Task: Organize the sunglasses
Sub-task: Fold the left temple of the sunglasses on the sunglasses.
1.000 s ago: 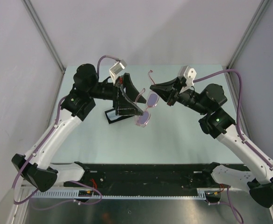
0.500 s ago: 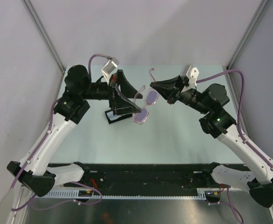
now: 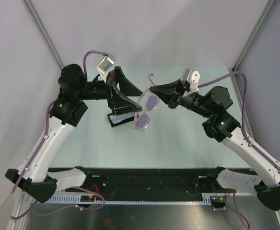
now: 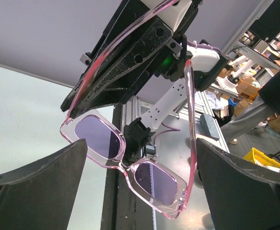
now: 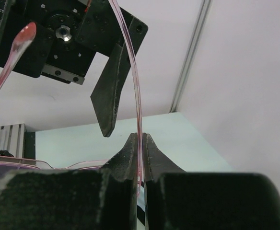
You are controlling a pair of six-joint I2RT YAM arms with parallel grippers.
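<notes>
The sunglasses (image 3: pixel 152 101), with a thin pink frame and purple lenses, hang in the air above the middle of the table. My right gripper (image 3: pixel 153 89) is shut on one thin pink arm of the sunglasses (image 5: pixel 136 100), which stands pinched between the right gripper's (image 5: pixel 141 139) pads. My left gripper (image 3: pixel 129 97) is open and faces the glasses from the left. In the left wrist view both lenses of the sunglasses (image 4: pixel 154 183) sit between the wide-apart fingers of the left gripper (image 4: pixel 141 146), touching neither. The other arm runs close to the right finger (image 4: pixel 236 182).
A black oblong case (image 3: pixel 115 120) lies on the pale green table (image 3: pixel 178 139) under the left gripper, with something light inside it. Grey walls enclose the back and sides. The black rail with the arm bases (image 3: pixel 149 179) runs along the near edge.
The left arm has drawn back to the left with its gripper still open. The right gripper has carried the sunglasses slightly left after it.
</notes>
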